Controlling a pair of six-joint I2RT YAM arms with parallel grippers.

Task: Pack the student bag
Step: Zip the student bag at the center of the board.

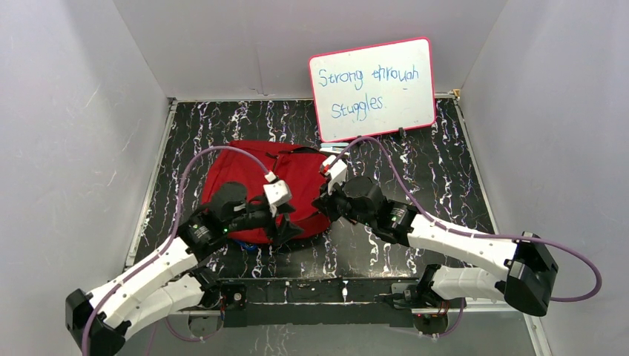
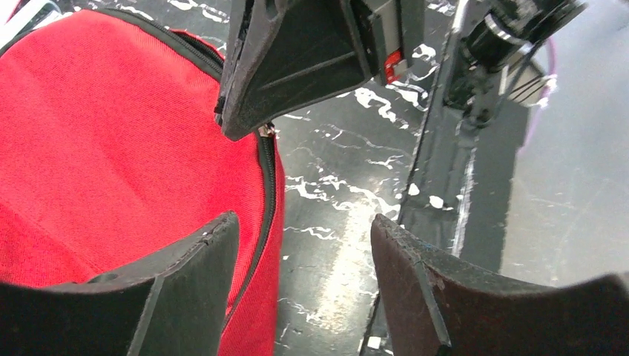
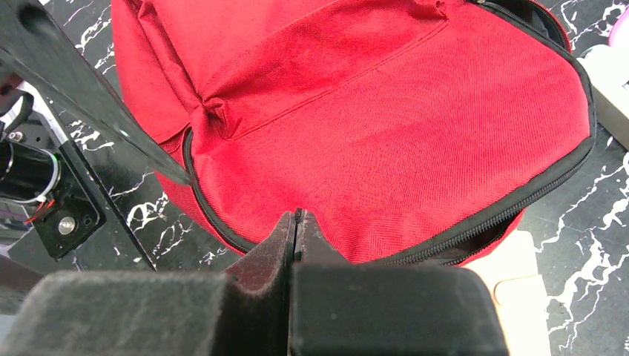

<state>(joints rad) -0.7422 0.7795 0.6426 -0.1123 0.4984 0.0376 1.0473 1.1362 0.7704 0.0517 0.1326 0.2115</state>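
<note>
The student bag, a large red backpack with black zippers, lies in the middle of the dark marbled table. My left gripper is open at the bag's near right edge, one finger over the red fabric and the other over bare table, holding nothing. In the top view the left gripper sits just left of the right gripper. The right gripper is shut at the bag's rim, pinching the small zipper pull. The zipper gapes slightly to its right.
A pink-framed whiteboard with handwriting leans on the back wall. A flat tan thing pokes out from under the bag's edge, and a white object lies beside it. White walls enclose the table on three sides.
</note>
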